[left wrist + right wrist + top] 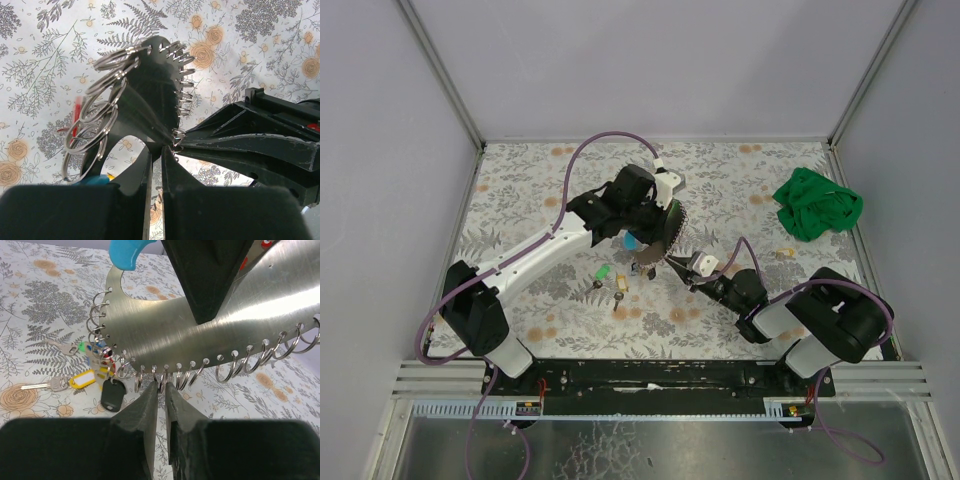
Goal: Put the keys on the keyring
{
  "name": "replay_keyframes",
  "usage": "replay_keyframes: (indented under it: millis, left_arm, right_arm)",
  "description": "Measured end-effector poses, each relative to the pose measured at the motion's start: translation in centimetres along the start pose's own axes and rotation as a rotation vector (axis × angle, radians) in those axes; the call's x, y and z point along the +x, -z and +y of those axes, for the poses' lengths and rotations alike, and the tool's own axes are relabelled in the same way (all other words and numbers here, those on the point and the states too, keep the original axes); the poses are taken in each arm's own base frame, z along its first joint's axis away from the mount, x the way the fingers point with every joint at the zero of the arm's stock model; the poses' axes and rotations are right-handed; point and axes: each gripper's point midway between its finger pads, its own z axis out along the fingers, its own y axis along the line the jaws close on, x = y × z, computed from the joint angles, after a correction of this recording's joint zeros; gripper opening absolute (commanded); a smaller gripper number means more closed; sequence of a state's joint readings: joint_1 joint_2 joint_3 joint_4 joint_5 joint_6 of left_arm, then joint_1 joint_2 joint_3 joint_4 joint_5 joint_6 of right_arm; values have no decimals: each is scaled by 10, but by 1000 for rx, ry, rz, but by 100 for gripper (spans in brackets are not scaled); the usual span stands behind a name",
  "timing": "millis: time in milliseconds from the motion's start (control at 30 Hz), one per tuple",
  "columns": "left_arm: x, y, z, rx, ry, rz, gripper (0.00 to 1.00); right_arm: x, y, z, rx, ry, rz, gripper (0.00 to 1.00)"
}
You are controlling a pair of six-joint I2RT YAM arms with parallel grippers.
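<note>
A half-round metal plate point(200, 325) has several keyrings hooked through holes along its curved edge. My left gripper point(160, 152) is shut on the plate's rim and holds it above the table point(520, 200). My right gripper point(161, 386) comes in from below, its jaws slightly open at one keyring point(162, 376) at the plate's lower edge. The green-capped key point(604, 272) and the yellow one point(621, 280) lie loose on the table, left of the plate. In the right wrist view the green-capped key point(75, 347) lies beyond a yellow tag point(86, 380).
A black fob point(114, 394) hangs from a ring near the plate's left end, and a blue grip point(127, 252) tops the plate. A crumpled green cloth point(817, 205) lies at the back right. Grey walls close in the table on three sides.
</note>
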State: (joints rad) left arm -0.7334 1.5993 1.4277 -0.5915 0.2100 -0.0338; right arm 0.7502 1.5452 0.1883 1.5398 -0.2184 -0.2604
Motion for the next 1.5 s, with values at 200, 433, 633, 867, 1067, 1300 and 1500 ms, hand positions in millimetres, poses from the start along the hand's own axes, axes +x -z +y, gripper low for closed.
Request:
replay_keyframes:
  millis: [200,433,633,867,1067,1300,1500]
  left_arm:
    - [1,0,0,-9,-4,2,0]
    - [1,0,1,-15,-5,3,0]
    - [2,0,1,-16,-5,6,0]
    - [2,0,0,-15,-6,7,0]
    - [3,-1,-4,-8,-12,9,0]
    - [3,-1,-4,-7,-11,9,0]
    - [3,-1,-5,-8,2,9,0]
  right_arm:
    - [-1,0,-4,18,30,1,21]
    - [1,2,-5,16,79,6,22]
    - [1,2,-6,12,108,7,19]
    - [1,2,-5,6,109,5,17]
    - [-1,2,0,-18,103,-4,17]
    - [-1,2,1,-22,103,-5,9]
    - [-4,3,-1,-9,108,-12,4]
